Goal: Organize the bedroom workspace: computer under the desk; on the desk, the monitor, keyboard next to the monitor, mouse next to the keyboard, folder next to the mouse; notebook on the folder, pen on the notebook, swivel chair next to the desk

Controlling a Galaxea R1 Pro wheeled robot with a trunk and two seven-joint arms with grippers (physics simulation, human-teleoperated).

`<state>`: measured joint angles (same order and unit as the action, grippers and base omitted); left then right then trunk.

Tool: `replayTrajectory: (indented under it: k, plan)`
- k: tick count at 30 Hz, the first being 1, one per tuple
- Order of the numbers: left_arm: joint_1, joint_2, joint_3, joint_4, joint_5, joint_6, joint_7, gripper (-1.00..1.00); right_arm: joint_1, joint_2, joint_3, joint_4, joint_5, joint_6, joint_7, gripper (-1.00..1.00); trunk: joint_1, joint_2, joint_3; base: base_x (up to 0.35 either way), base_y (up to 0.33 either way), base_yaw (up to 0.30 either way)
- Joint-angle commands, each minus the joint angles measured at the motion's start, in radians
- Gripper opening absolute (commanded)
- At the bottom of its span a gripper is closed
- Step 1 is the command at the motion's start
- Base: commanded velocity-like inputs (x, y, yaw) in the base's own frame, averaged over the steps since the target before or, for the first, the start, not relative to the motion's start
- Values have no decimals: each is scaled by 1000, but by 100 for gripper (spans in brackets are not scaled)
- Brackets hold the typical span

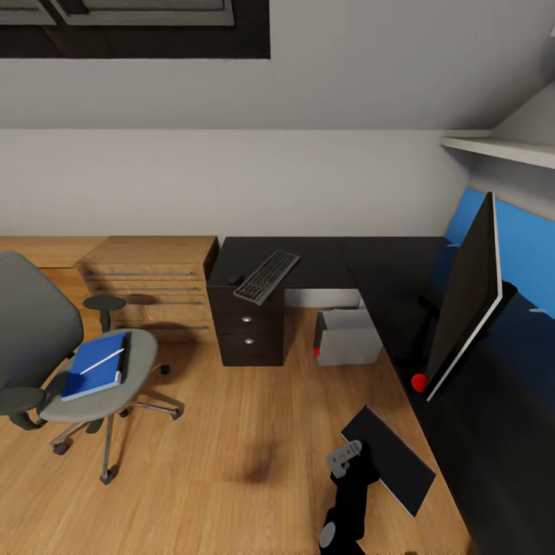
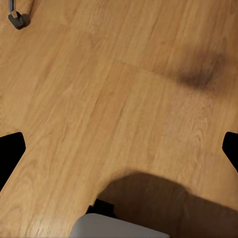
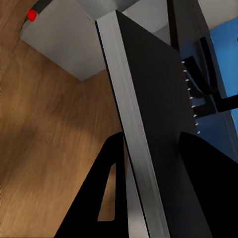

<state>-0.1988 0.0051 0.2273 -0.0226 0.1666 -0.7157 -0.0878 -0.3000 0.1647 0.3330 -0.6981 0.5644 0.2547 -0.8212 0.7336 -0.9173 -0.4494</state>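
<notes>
My right gripper point(image 1: 361, 456) is shut on the notebook point(image 1: 389, 459), a thin dark slab held tilted above the floor by the desk point(image 1: 324, 258). In the right wrist view the fingers point(image 3: 96, 198) clamp the notebook point(image 3: 158, 99), whose pale binding dots show along one edge. The swivel chair point(image 1: 35, 324) at left carries the blue folder point(image 1: 92, 368) with the white pen point(image 1: 102, 360) on it. The keyboard point(image 1: 266, 276) lies on the desk, a small dark mouse point(image 1: 236, 280) beside it. The monitor point(image 1: 462, 301) stands on the desk's right wing. The computer point(image 1: 347, 337) sits under the desk. My left gripper point(image 2: 119, 148) hangs open over bare floor.
A light wooden drawer chest point(image 1: 150, 281) stands left of the desk's black drawer unit point(image 1: 250, 331). A blue back panel point(image 1: 528, 247) and a white shelf point(image 1: 501, 148) lie behind the monitor. A chair caster point(image 2: 17, 19) shows on the wooden floor point(image 1: 231, 439).
</notes>
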Motion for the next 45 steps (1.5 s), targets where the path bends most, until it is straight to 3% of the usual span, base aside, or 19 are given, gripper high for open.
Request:
replayTrajectory:
  k: [1,4,28,36,45]
  plan:
    - [-1,0,1,1,10,-2,-10,100,-1,1,1,0,8,10,-3,-100,0,-1,-1,0,0,-15]
    - [-1,0,1,1,10,-3,-16,100,-1,5,4,-1,8,10,-3,-100,0,-1,-2,0,0,-5]
    - [-1,3,1,1,10,-2,-15,100,-1,10,55,-20,3,8,-2,-100,-92,167,76,0,0,0]
    - [-1,3,1,1,10,-2,-12,100,-1,10,64,-21,3,5,-37,-100,-92,167,82,0,0,96]
    - [-1,3,1,1,10,-2,-10,100,-1,10,164,-20,3,0,-130,-100,-92,167,83,0,0,249]
